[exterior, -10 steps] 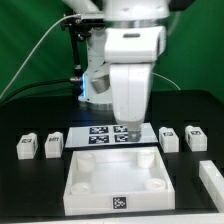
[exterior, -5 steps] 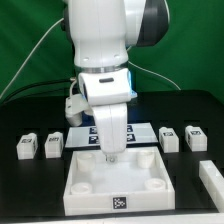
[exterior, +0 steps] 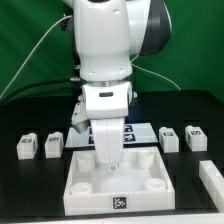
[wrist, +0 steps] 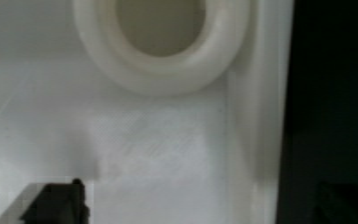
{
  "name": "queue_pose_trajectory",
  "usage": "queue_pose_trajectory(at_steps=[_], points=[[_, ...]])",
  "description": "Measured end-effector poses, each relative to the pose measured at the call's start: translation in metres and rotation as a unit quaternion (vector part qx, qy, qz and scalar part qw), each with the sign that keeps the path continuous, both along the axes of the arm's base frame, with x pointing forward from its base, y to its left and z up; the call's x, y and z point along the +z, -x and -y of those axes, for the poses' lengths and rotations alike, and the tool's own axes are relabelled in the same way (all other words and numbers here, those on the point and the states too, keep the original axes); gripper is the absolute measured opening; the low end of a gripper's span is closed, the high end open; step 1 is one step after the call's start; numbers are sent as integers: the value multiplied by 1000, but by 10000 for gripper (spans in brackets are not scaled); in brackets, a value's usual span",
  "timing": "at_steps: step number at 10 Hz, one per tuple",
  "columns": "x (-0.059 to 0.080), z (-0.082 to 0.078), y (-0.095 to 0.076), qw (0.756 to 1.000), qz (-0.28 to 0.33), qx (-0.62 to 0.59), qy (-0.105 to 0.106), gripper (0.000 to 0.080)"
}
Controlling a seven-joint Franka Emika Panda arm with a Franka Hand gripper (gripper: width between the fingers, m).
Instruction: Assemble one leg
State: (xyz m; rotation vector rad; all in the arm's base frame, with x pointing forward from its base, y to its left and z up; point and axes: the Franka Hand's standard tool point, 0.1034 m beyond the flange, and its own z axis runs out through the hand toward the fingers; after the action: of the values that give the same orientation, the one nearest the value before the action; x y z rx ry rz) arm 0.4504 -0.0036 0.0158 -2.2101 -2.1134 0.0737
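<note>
I am seeing two small white cuboid plastic legs (exterior: 54, 144) sitting toward the exterior view's left edge of the black table (exterior: 20, 118). The gripper (exterior: 110, 162) is hanging low over the large white square panel (exterior: 90, 200), near a round corner socket (wrist: 158, 45); it is wide open and empty. Two more legs (exterior: 169, 138) are sitting toward the right edge, both pairs sideways from it, about equally near.

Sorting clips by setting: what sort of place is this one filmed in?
Most likely a robotics lab test bench, not a home or workshop: a green backdrop hangs behind a black table, a marker board lies on it, and the small white legs carry printed marker tags.
</note>
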Motion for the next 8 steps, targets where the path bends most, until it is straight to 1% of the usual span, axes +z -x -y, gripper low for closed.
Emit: queue_pose_trajectory(at_steps=[1, 3, 4, 5, 6, 8], points=[[0, 0, 0, 1000, 0, 0, 0, 530], [0, 1, 0, 1000, 0, -1, 0, 256], [0, 1, 0, 1000, -1, -1, 0, 256], [0, 1, 0, 1000, 0, -1, 0, 81], [0, 1, 0, 1000, 1, -1, 0, 58], [0, 1, 0, 1000, 1, -2, 0, 58]])
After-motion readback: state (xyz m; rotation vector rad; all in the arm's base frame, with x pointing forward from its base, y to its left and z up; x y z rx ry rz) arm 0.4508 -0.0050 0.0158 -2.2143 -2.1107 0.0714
